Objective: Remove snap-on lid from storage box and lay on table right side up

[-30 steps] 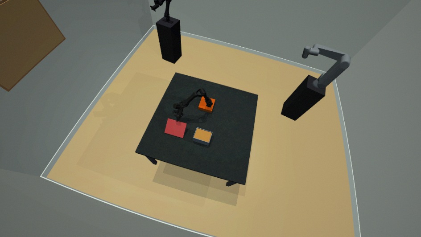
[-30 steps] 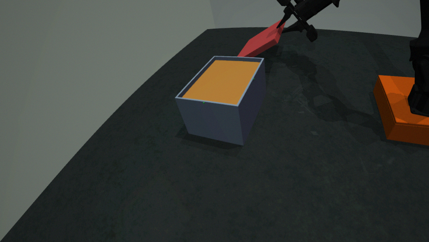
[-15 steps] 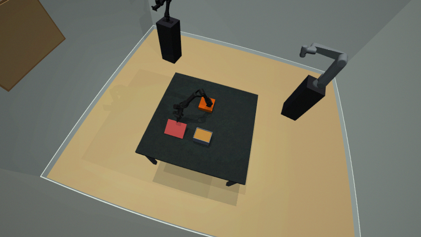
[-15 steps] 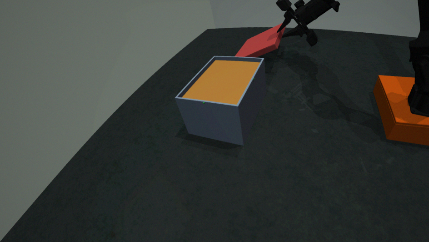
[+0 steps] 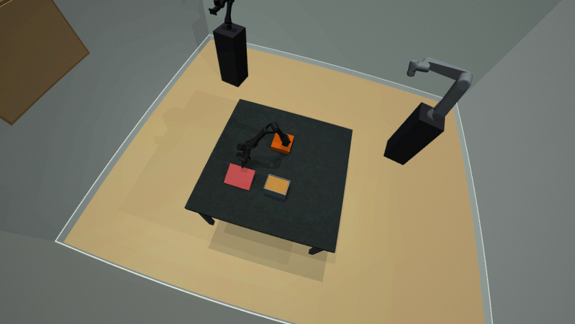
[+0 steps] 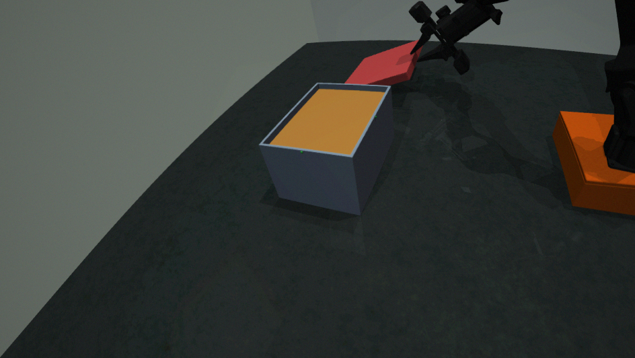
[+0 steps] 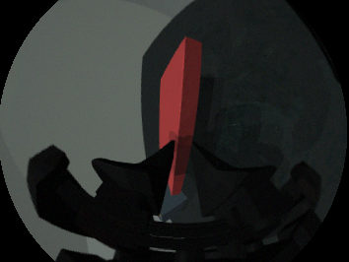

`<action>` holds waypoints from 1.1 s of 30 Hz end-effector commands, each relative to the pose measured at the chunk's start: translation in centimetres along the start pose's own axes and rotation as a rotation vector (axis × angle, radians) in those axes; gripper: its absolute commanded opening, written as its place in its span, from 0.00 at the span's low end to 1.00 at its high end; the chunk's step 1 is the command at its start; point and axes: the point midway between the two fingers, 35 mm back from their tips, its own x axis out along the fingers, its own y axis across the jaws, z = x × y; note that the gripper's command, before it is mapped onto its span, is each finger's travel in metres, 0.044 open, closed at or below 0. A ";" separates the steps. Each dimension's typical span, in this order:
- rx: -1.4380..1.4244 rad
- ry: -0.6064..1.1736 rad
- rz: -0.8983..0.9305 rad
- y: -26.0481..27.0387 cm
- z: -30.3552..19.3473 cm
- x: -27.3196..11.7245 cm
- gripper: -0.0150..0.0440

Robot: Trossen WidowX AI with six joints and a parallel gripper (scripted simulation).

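One red, flat, rectangular lid [image 5: 239, 176] [image 6: 383, 67] [image 7: 173, 94] is held in the black two-fingered claw [image 5: 242, 165] [image 6: 414, 57] [image 7: 182, 144], whose fingers are closed upon it at one edge. This lid is off the box and stands in a slanted position, with the gripped side higher in the exterior view. Its lower edge is partly hidden there, so I cannot tell if it is touching the table.

The blue-grey, rectangular storage box [image 5: 275, 193] [image 6: 313, 177] stands upright on the dark, square table [image 5: 313, 169] [image 6: 222, 275] [image 7: 296, 59], near the lid but apart from it. The box is open on the top, and a flat orange-yellow surface [image 5: 276, 185] [image 6: 331, 118] is visible inside, a little below the rim.

The black jointed arm [image 5: 259, 139] [image 6: 620, 84] rises from a bright orange, block-shaped base [image 5: 275, 147] [image 6: 578, 186] on the same table. Beyond the table, a grey arm [image 5: 455, 92] is mounted on a black, box-shaped pedestal [image 5: 406, 140], well apart from the lid.
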 end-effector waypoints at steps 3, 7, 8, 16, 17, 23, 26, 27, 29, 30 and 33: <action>0.007 0.005 -0.014 -0.9 -0.3 0.7 0.25; 0.007 0.005 -0.014 0.0 0.0 0.1 0.43; 0.007 0.005 -0.014 0.0 0.0 0.1 0.48; 0.007 0.005 -0.014 -0.2 0.0 0.0 0.76; 0.007 0.005 -0.014 -0.3 -0.1 -0.1 0.81; 0.007 0.005 -0.016 -1.1 -0.1 -1.0 1.00; 0.007 0.005 -0.016 -1.5 -0.1 -1.4 1.00; 0.007 0.005 -0.016 -1.7 -0.1 -1.6 1.00; 0.007 0.005 -0.017 -1.9 -0.1 -1.9 1.00; 0.007 0.005 -0.017 -2.1 -0.1 -2.1 1.00; 0.007 0.005 -0.017 -2.5 -0.1 -2.5 1.00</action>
